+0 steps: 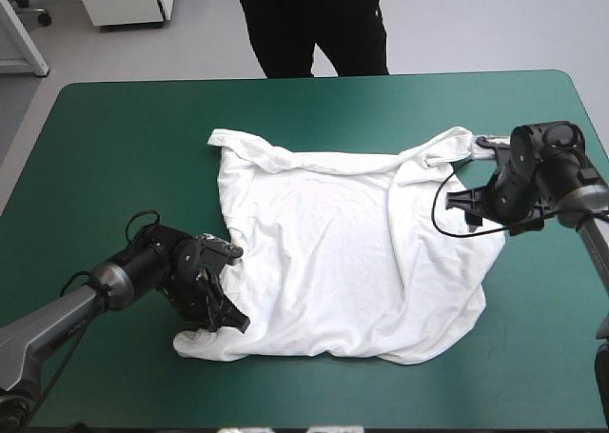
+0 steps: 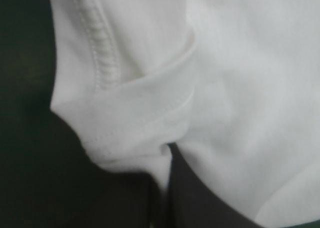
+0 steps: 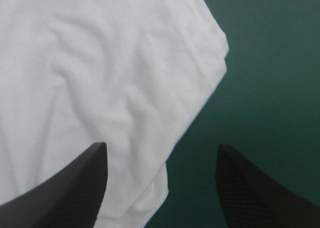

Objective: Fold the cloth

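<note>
With the left tool (image 1: 221, 311) pinching the T-shirt (image 1: 333, 252) at its seven-o'clock corner and the right tool (image 3: 161, 148) wide at three o'clock, a one-sided pull risked bunching it.

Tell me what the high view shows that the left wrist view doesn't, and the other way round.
Only the high view: the whole T-shirt spread roughly flat on the teal-green cover, and the right pincer at its far right edge. Only the left wrist view: the stitched hem up close, with a fold of it pinched between the black fingers, which are all but shut. Both: the white T-shirt with the left pincer at its near left corner.
</note>
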{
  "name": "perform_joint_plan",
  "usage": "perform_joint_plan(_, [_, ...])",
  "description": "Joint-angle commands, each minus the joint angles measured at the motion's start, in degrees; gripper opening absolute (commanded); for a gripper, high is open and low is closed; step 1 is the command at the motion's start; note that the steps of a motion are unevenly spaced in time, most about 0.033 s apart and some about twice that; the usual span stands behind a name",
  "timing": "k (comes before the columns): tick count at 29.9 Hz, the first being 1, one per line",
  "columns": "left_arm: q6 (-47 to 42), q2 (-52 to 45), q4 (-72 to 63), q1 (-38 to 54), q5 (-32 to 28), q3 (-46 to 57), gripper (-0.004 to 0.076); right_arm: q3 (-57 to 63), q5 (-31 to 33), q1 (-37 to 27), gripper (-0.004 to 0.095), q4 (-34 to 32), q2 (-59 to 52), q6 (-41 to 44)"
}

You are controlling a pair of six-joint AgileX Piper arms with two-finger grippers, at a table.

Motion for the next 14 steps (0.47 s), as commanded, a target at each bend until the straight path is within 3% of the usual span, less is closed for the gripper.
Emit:
perform_joint_plan(1, [0.1, -0.2, -3.9, -1.0, -2.7, -0.1, -0.0009, 2.4, -1.8, -3.3, 0.0595, -0.4, -1.9, 0.0])
perform_joint_plan(8, [0.2, -0.2, -4.0, -1.0, -3.1, -0.1, -0.0009, 8.5, -9.3, -4.8, 0.0594, 1.7, -1.4, -1.2])
perform_joint_plan(14, [0.2, -0.2, -3.9, -1.0, -2.7, -0.1, -0.0009, 11.8, -10.4, -4.8, 0.0590, 3.4, 1.8, -1.2])
